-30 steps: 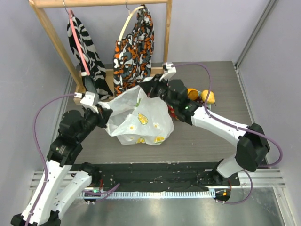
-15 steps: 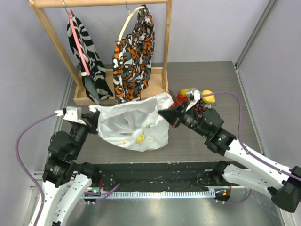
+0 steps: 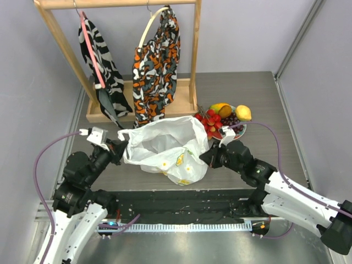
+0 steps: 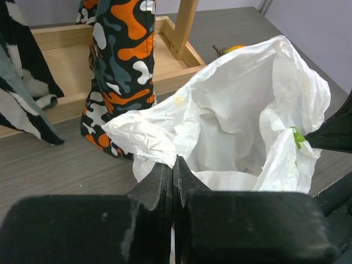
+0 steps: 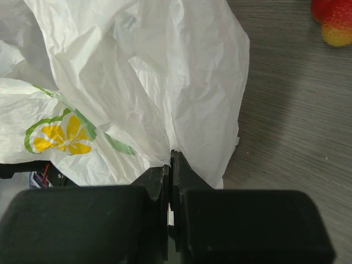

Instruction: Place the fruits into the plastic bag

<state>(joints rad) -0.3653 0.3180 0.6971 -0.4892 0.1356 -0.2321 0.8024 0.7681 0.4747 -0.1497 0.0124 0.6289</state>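
The plastic bag [image 3: 165,144], thin white film printed with yellow citrus slices and green leaves, sits on the table [image 3: 258,93] in front of the arms, its mouth spread wide and facing up. It is stretched between the two grippers. The left gripper [image 3: 120,144] is clenched on a crumpled fold of the rim at the bag's left side, its fingers pressed together with the film caught between them. The right gripper [image 3: 206,157] is likewise pinched tight on the film at the bag's right edge. From the left wrist view the inside of the bag looks white and hollow, with no fruit to be made out in it. The fruits lie together on a small plate [image 3: 242,131] just beyond the bag's right rim: the red berry cluster [image 3: 211,122] nearest the bag, the orange-green mango [image 3: 220,108] behind it, the dark grape bunch [image 3: 233,119] beside them, and the yellow lemon [image 3: 243,113] farthest right. Behind the bag stands a wooden rack [image 3: 193,55], from which hang a zebra-striped cloth [image 3: 102,60] and an orange-black patterned cloth [image 3: 157,60].
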